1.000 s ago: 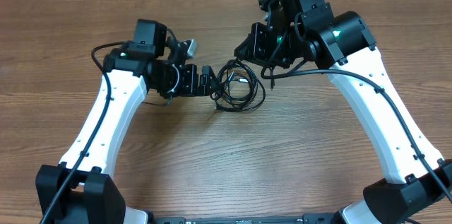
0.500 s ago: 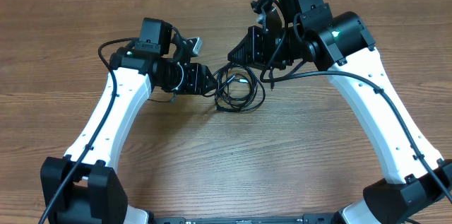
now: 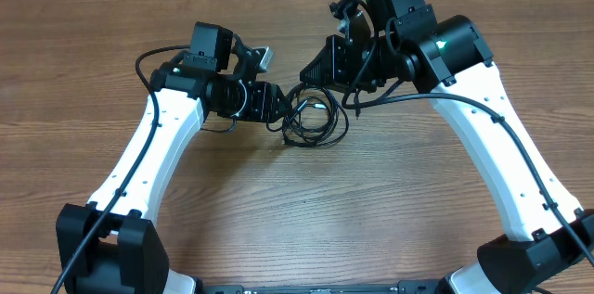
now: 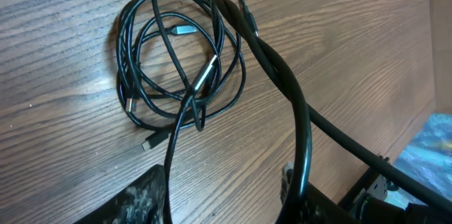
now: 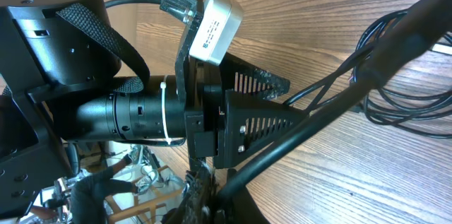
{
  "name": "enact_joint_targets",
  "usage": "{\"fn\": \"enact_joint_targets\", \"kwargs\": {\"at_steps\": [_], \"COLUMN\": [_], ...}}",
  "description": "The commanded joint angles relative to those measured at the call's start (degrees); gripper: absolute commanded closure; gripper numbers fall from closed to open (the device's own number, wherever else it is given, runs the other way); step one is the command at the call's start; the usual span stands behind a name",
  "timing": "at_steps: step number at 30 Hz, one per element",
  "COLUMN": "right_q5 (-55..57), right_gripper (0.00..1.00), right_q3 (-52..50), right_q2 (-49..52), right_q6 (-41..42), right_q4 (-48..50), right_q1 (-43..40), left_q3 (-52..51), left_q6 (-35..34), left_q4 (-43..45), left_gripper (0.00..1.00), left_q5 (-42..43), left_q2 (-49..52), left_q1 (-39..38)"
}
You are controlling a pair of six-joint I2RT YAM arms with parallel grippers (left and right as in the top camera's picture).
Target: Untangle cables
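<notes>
The cables [image 3: 316, 118] lie as one tangled black coil on the wooden table between the two arms. In the left wrist view the coil [image 4: 138, 75] shows silver-tipped plugs, and one thin strand runs down from it between my fingers. My left gripper [image 3: 277, 105] is open at the coil's left edge, its fingers [image 4: 226, 199] apart around that strand. My right gripper [image 3: 307, 70] hovers well above the coil's far edge and looks shut, with nothing seen in it. The right wrist view shows the left gripper's fingers [image 5: 279, 104] and part of the coil [image 5: 417, 107].
The thick black wire of the arm [image 4: 300, 121] crosses the left wrist view over the coil's right side. A similar thick wire [image 5: 339, 104] crosses the right wrist view. Both arms stand close together over the far middle of the wooden table [image 3: 297, 201].
My left gripper has barely moved, still at the coil's left edge. My right gripper shifted slightly left and then stayed still. The coil has hardly moved.
</notes>
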Motion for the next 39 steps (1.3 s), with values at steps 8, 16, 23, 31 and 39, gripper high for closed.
{"fn": "enact_joint_targets", "kwargs": {"at_steps": [8,16,23,31,39], "right_q5": [0.1,10.8,34.8,48.1,49.7], "right_gripper": [0.96,0.96,0.96,0.96,0.96], "right_q3": [-0.1,-0.1,-0.1,-0.1,-0.1], "right_q2": [-0.2,-0.2,-0.2,-0.2,-0.2], "right_q6": [-0.5,0.2,10.1,15.0,15.0], "right_q4": [0.2,-3.2,-14.7,-20.9,-21.2], "right_q1": [0.4,-0.7,-3.8,-10.1,-23.0], "left_q3": [1.1,5.4,25.0,33.0,33.0], "left_q6": [1.1,-1.1,-5.2,-5.7,-8.7], "left_q4": [-0.4,-1.3,-6.6,-13.6,-14.0], "left_gripper": [0.96,0.96,0.96,0.96,0.96], "left_q5": [0.2,8.2,20.8,17.8,12.2], "left_q2": [0.6,0.5,-1.1,-4.5,-5.2], "left_q1": [-1.7,1.4,8.7,16.7,25.8]}}
